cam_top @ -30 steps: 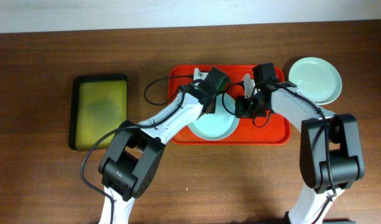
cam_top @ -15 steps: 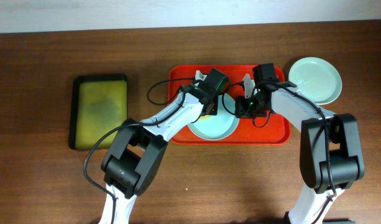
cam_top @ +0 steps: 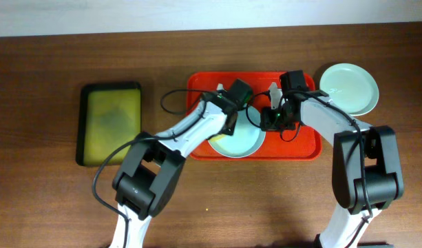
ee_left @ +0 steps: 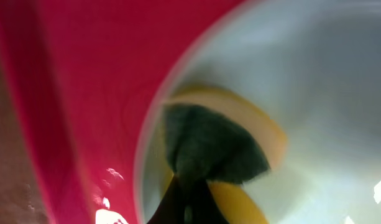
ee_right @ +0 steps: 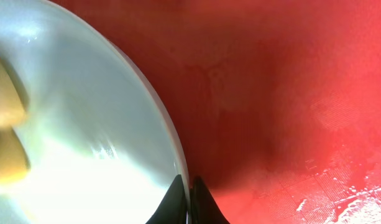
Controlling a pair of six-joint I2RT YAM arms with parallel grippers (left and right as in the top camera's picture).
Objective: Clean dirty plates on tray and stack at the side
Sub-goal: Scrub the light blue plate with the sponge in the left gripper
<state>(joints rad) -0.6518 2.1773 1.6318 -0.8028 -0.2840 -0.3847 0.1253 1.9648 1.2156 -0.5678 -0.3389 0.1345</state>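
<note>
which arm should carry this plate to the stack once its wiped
Probably right. The right fingers pinch the rim of the plate, and the mint plate outside the tray sits on that side. The left fingers are holding the sponge.

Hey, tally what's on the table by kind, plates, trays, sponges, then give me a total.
Plates: 2 (pale plate, green plate)
Trays: 2 (red tray, green tray)
Sponge: 1
Total: 5

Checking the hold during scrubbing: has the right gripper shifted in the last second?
No. The right gripper stays at the right rim of the plate, same distance from the top edge of the red tray.
</note>
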